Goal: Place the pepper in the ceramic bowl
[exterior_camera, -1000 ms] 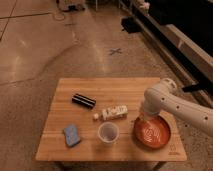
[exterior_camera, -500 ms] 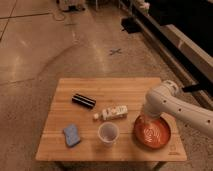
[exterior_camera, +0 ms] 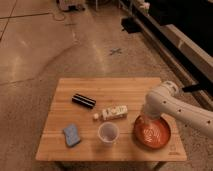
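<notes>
Wooden table (exterior_camera: 90,90) at frame centre is bearing the wide red-orange glazed ceramic bowl (exterior_camera: 161,141), lower right; the white arm's gripper (exterior_camera: 146,120) is hovering over its far rim. Small orange pepper isn't visible, so placement looks underway, unconfirmed.

The one camera looks down from high, off the near long edge of the desk (exterior_camera: 90,87), facing the floor beyond. It stands well back; the gripper (exterior_camera: 145,120) hangs by the right edge.
</notes>
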Controlling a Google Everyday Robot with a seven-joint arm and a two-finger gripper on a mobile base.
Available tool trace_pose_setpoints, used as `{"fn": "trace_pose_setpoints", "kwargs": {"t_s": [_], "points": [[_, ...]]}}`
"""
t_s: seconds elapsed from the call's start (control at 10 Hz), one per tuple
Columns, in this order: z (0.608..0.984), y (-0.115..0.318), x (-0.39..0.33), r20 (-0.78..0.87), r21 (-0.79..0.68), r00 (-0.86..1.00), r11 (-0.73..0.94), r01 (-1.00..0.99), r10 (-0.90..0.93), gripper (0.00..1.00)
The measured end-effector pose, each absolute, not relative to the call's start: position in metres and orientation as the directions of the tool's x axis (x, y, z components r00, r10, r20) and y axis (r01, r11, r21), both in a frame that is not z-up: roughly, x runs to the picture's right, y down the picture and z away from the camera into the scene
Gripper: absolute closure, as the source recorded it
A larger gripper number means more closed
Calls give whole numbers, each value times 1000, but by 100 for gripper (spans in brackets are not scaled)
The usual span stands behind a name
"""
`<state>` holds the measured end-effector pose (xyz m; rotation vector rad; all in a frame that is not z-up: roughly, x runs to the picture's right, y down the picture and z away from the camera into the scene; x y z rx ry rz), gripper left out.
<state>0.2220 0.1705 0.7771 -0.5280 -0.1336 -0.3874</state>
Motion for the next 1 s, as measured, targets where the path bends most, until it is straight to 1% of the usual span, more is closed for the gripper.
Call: {"fn": "trace_pose_setpoints", "kwargs": {"t_s": [1.0], "points": [[777,179,225,214,-461,926,804,376,-310,78]]}}
